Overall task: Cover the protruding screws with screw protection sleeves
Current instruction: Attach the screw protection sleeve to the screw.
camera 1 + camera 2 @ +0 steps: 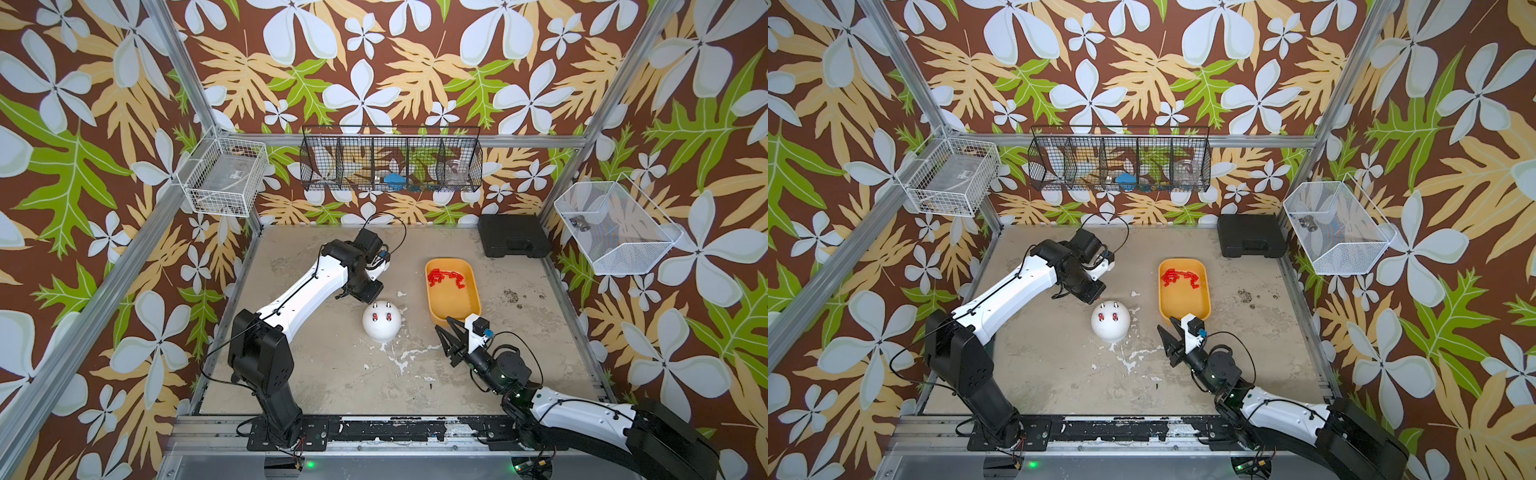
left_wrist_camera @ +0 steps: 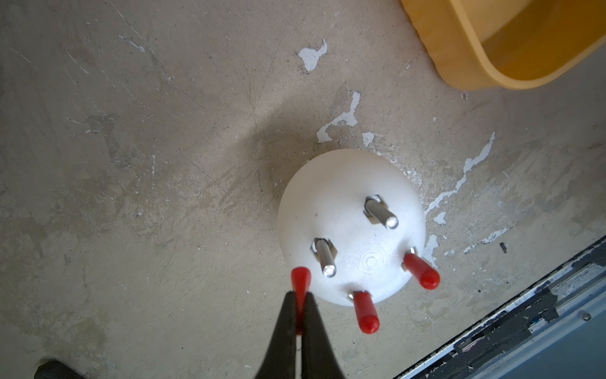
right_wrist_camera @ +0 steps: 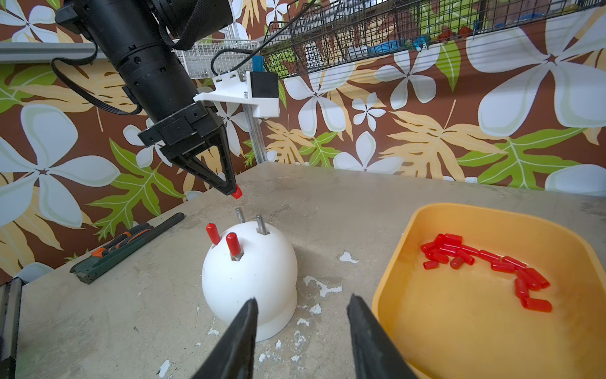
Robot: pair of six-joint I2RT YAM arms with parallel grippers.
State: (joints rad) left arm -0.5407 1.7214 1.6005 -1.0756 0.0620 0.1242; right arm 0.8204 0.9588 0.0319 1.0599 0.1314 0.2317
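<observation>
left gripper [image 3: 231, 190] clamped on a tiny red plastic sleeve [image 2: 301, 279] just above two bare silvery screws [image 3: 240, 215] on the white dome [image 3: 249, 279], sleeve probably light and slippery, right gripper [image 3: 301, 328] apart, empty.

Brown wallpaper with white flowers and green and tan leaves [image 1: 374, 62] is covering the walls. A black wire basket [image 1: 390, 160] is hanging at upper centre, above the scuffed grey-beige bench [image 1: 332, 374]. Aluminium frame posts [image 1: 183, 70] are rising at the corners.
</observation>
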